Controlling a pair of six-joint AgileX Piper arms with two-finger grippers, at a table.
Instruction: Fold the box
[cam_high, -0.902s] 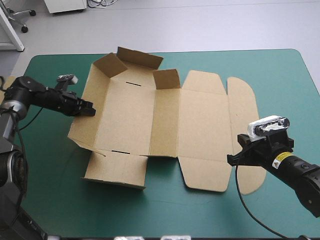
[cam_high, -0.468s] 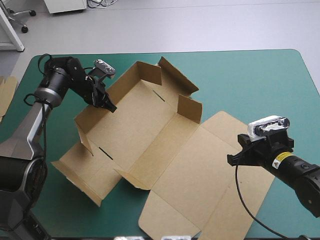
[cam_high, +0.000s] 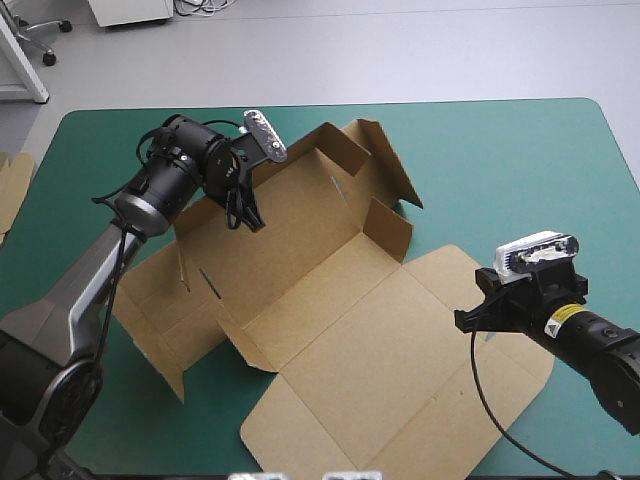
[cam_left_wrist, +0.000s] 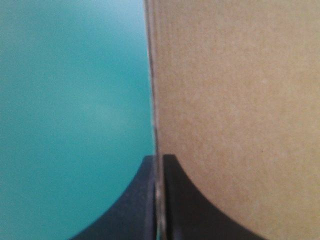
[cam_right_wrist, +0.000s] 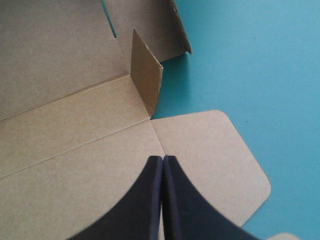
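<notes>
The brown box (cam_high: 330, 310) lies as an unfolded sheet turned askew on the teal-green cover, with several flaps raised near its far end. My left gripper (cam_high: 248, 218) pinches the box's far-left wall; in the left wrist view the board (cam_left_wrist: 235, 100) runs edge-on between my black fingers (cam_left_wrist: 177, 205), which are all but shut on it. My right gripper (cam_high: 470, 320) hovers by the sheet's right side, shut with nothing in it. The right wrist view has its fingers (cam_right_wrist: 182, 205) meeting in a point over the box's flat panel (cam_right_wrist: 65, 150), ahead of a raised small flap (cam_right_wrist: 146, 75).
A strip of more brown board (cam_high: 12, 190) shows at the table's left edge. Bare teal-green cover (cam_high: 530, 170) spreads at the far right and along the front left of the table.
My left gripper has swung toward the table's far middle with the wall in its grip, turning the whole box sheet. The right arm has stayed put.
</notes>
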